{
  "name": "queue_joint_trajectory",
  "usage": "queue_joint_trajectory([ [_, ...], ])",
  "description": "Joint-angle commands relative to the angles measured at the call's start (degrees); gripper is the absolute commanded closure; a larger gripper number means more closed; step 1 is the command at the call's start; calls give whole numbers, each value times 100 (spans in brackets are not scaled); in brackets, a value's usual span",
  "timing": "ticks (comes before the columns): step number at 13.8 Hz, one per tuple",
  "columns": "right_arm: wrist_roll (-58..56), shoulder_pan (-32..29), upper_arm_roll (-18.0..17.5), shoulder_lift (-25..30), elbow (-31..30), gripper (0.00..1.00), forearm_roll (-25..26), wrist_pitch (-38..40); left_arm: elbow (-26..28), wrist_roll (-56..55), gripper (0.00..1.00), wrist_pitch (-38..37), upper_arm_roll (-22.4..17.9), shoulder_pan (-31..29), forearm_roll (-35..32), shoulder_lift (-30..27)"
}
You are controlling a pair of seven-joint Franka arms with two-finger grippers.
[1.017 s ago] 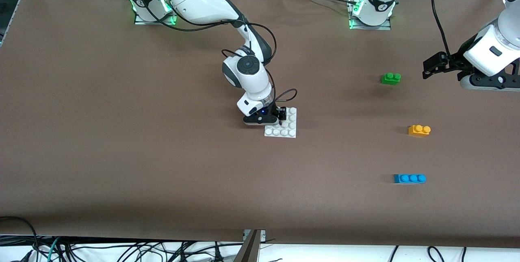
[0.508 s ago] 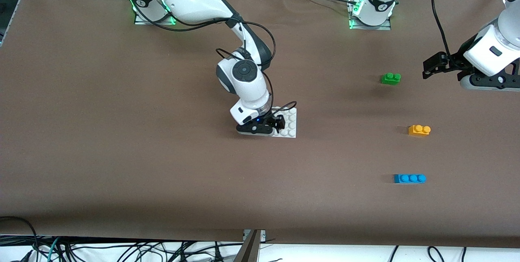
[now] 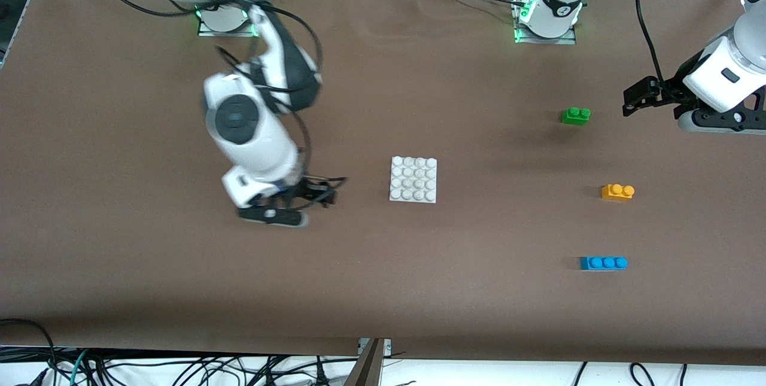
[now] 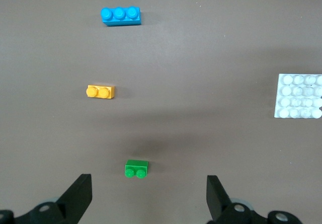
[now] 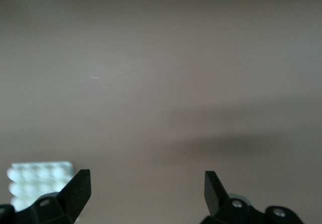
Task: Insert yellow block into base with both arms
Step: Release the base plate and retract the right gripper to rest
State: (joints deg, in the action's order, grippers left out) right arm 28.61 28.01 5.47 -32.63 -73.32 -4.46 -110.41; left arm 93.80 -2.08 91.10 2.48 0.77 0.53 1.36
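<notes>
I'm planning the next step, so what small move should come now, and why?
Probably bring the left claw down over the yellow block to pick it up: the block lies untouched, the base sits bare, both claws are open, and the right claw hangs over the table beside the base.

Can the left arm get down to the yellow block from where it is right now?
Probably yes. The left gripper hangs with jaws open over the table at its own arm's end, empty. The yellow block lies alone on bare table, apart from the green brick and blue brick, so nothing blocks it.
</notes>
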Motion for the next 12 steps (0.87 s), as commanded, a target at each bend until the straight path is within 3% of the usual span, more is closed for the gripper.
queue_joint_trajectory([
  [1,-959,-628,-151,1519,-1383,0,-12,422,-178,-39,0,-136,7,2,-9,75],
  [3,-1724,-1225,-229,2337,-1991,0,-20,712,-178,-47,0,-136,-2,2,-9,75],
  [6,-2332,-1904,-380,2998,-2125,0,102,1406,-178,-65,0,-136,7,2,-9,75],
  [8,-2509,-1914,-327,3035,-1959,0,514,1687,-178,-30,0,-136,-2,2,-9,75],
  [12,-2633,-1922,-230,3017,-1906,0,569,1777,-161,5,0,-136,-11,-50,-9,170],
])
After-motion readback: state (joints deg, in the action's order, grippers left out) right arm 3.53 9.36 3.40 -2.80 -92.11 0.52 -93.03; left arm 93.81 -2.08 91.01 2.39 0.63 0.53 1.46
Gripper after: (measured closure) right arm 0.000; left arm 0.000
